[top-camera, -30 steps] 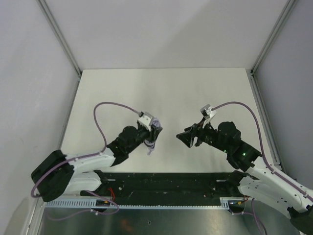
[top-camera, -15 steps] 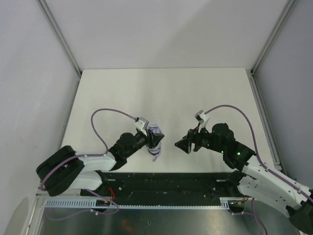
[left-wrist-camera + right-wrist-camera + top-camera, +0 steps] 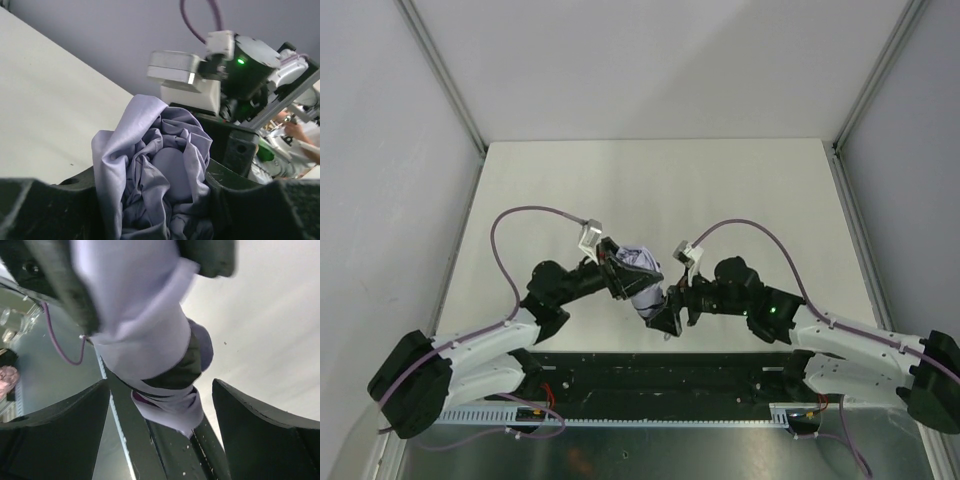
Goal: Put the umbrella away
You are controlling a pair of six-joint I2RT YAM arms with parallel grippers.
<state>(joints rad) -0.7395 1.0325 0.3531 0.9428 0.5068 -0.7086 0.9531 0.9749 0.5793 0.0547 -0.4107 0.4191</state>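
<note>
so right now the umbrella is a scrunched lavender bundle sitting between the two arms, over the near part of the table, close to the arm bases. the left gripper has its jaws clenched on the upper part of the bundle. in the left wrist view the fabric bulges out from between them. it looks held up off the table rather than lying on it, though from above i can't be totally sure.

the right gripper is right at the lower end of the bundle. in its own wrist view its fingers stand wide apart on either side of the umbrella's end, so those jaws are released and not gripping anything. i can't tell if either finger is brushing the fabric.

my read is that this is the two-handed part, where one arm holds the canopy steady and the other comes in to take the free end so the thing can be tidied up and stowed. the next move probably calls for the right jaws to close squarely on that end and catch the firm core, not just loose cloth. the fabric looks slippery and floppy, so a shallow pinch could slide off.
</note>
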